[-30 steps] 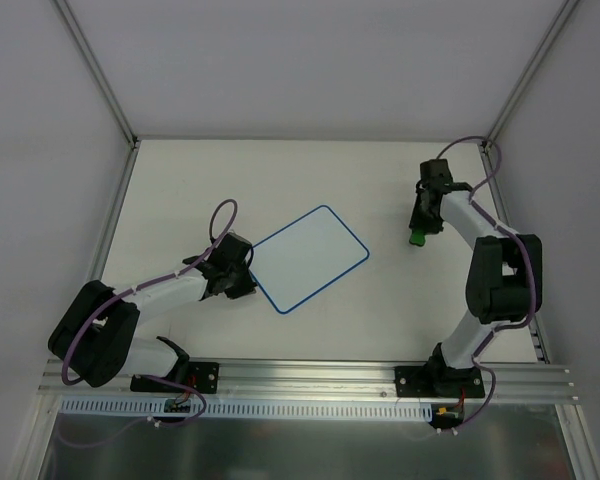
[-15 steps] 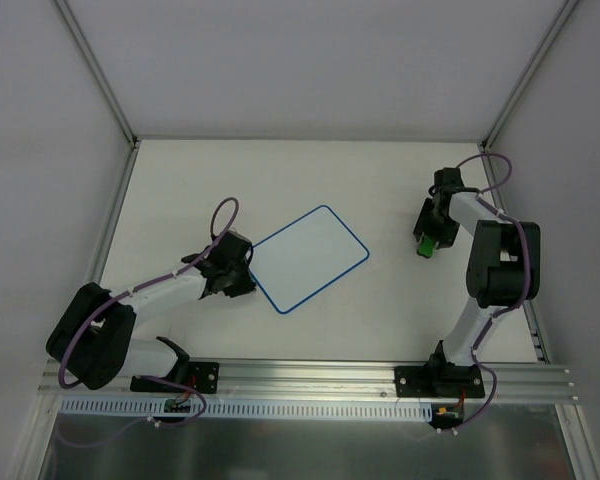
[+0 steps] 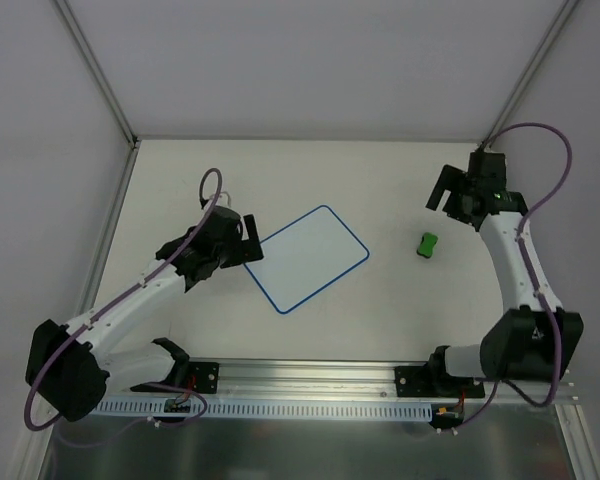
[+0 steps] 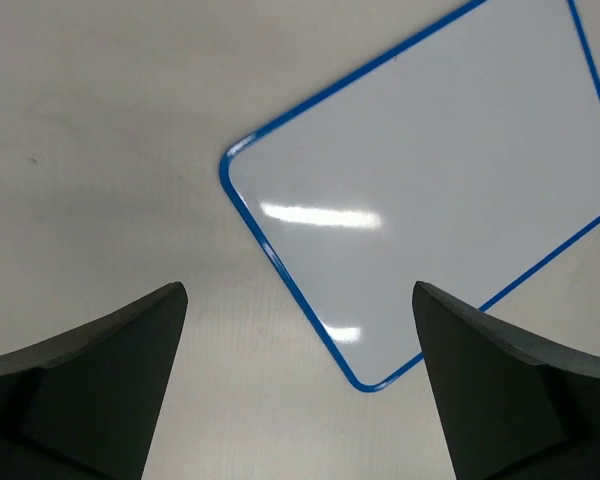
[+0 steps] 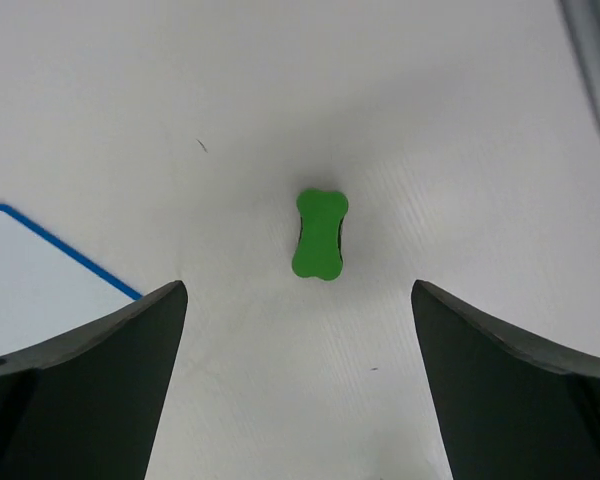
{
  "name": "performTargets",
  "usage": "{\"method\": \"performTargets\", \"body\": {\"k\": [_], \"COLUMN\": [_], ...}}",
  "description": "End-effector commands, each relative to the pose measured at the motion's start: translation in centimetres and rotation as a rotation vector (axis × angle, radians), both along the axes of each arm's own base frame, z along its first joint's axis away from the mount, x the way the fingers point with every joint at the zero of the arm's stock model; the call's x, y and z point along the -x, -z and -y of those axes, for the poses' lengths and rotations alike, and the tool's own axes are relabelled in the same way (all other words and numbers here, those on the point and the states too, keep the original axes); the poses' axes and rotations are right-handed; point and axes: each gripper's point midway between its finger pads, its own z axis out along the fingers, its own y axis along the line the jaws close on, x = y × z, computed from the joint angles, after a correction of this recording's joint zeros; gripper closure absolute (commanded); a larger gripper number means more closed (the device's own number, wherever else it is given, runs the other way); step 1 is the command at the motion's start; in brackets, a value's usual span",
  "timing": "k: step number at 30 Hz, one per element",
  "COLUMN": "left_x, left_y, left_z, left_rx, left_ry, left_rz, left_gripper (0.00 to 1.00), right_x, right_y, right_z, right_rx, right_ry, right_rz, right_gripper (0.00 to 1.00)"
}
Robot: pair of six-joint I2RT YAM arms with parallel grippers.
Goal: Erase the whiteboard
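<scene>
The whiteboard point(image 3: 310, 258) lies flat and tilted on the table, white with a thin blue border and no marks on it. In the left wrist view the whiteboard point(image 4: 430, 180) fills the upper right. My left gripper point(image 3: 251, 241) hovers open just off its left edge, and the left gripper point(image 4: 300, 292) has nothing between its fingers. A small green eraser point(image 3: 427, 243) lies alone on the table to the right of the board. My right gripper point(image 3: 447, 201) stands open behind it. From the right wrist, the eraser point(image 5: 320, 234) lies ahead of the open right gripper point(image 5: 298, 292), apart from it.
White walls and metal frame posts point(image 3: 105, 85) enclose the table on three sides. An aluminium rail point(image 3: 310, 375) with both arm bases runs along the near edge. A corner of the whiteboard point(image 5: 30, 265) shows at the left of the right wrist view.
Both grippers opened. The right one let go of the green eraser, left it on the table and drew back to the right. The left gripper lifted away from the board's left edge.
</scene>
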Motion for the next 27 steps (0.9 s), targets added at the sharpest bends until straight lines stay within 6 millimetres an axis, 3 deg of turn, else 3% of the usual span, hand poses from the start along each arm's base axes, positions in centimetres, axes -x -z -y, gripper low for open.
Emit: {"method": "performTargets", "body": {"k": [1,2,5,6,9,12,15,19,22,27], "left_x": [-1.2,-1.2,-1.3,-1.2,0.0,2.3,4.9,8.6,10.7,12.5], "left_y": [-6.1,-7.2,-12.8,-15.0,-21.1,-26.7,-30.7,-33.8,-34.8,-35.0], "left_z": [-2.9,-3.5,-5.7,-6.3,-8.8,-11.1,-13.0,-15.3,-16.7,-17.6], "left_rx": [-0.131,-0.153,-0.208,-0.208,-0.227,-0.217,-0.197,-0.158,-0.134,-0.096], "left_ry": [-0.013,-0.014,-0.044,-0.06,-0.113,-0.146,-0.158,-0.164,-0.182,-0.185], "left_rz": [0.173,0.197,0.346,0.396,0.548,0.69,0.805,0.929,0.986,1.03], "left_gripper": [0.01,0.01,0.01,0.01,0.01,0.01,0.01,0.01,0.01,0.01], "right_x": [1.9,3.4,6.1,7.9,11.6,13.6,16.2,18.6,19.7,20.2], "right_y": [-9.2,-12.1,-16.6,-18.8,-22.1,-23.9,-26.1,-27.2,-27.5,-27.1], "right_z": [0.9,0.9,1.3,1.4,1.9,1.7,1.0,0.4,0.0,0.0], "right_rx": [0.071,0.088,0.153,0.174,0.218,0.233,0.237,0.246,0.246,0.258], "right_ry": [-0.031,-0.038,-0.053,-0.051,-0.02,-0.033,-0.058,-0.085,-0.112,-0.122], "right_rz": [0.218,0.309,0.441,0.52,0.647,0.731,0.85,0.947,0.995,1.011], "right_gripper": [0.01,0.01,0.01,0.01,0.01,0.01,0.01,0.01,0.01,0.01]}}
